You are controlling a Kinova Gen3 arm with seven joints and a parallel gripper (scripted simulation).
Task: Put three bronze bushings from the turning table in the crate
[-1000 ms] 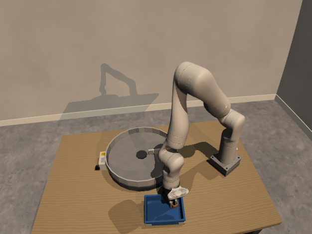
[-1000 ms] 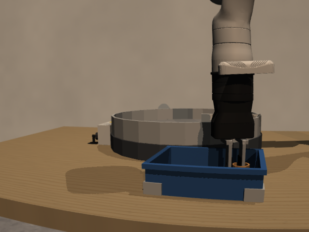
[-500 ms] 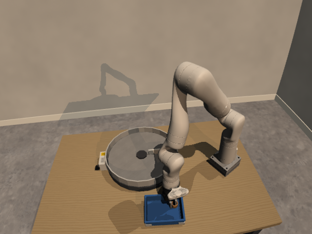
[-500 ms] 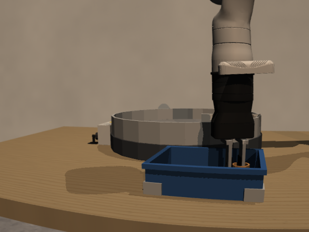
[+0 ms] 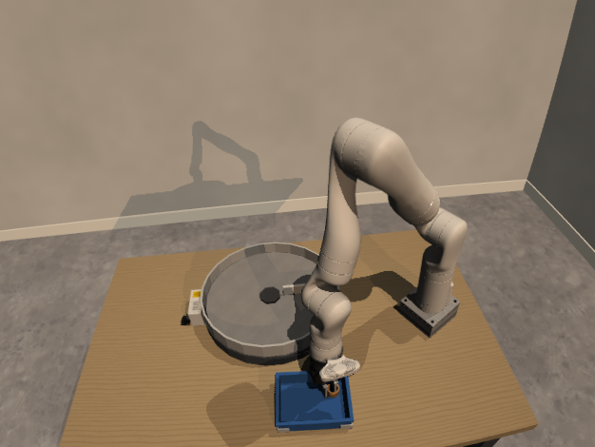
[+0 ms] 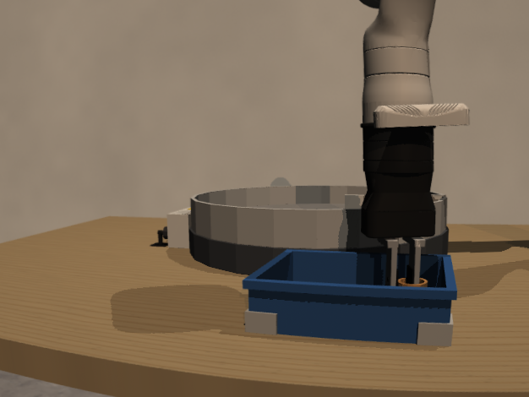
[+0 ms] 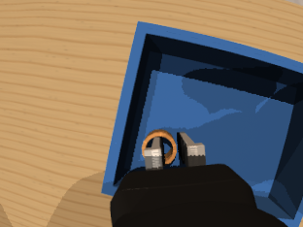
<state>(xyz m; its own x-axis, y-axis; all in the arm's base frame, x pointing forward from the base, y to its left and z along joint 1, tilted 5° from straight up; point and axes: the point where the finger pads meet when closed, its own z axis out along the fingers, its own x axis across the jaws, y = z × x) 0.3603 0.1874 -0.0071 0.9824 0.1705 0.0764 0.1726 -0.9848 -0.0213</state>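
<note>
One bronze bushing (image 5: 333,395) (image 6: 424,282) (image 7: 160,132) sitting upright inside crate (image 5: 312,424) (image 6: 341,290) (image 7: 123,97), toward two o'clock in top view. Pincer (image 5: 330,390) (image 6: 403,280) (image 7: 170,143) standing partly spread, one finger inside bore, other outside; wall between, apparently unpinched. Probably easing release, keeping bushing from rolling. Crate lying at turning table's (image 5: 239,298) (image 6: 273,226) five o'clock; arm (image 5: 343,216) (image 6: 397,63) hiding part.

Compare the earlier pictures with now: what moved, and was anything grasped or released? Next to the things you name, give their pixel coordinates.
Nothing visibly changed: the hand (image 5: 329,390) (image 6: 403,283) (image 7: 170,143), bronze bushing (image 5: 333,396) (image 6: 424,282) (image 7: 174,151), blue crate (image 5: 314,424) (image 6: 341,290) (image 7: 127,97) and turning table's rim (image 5: 269,350) (image 6: 264,209) stayed put; no new grasp or release shows.
</note>
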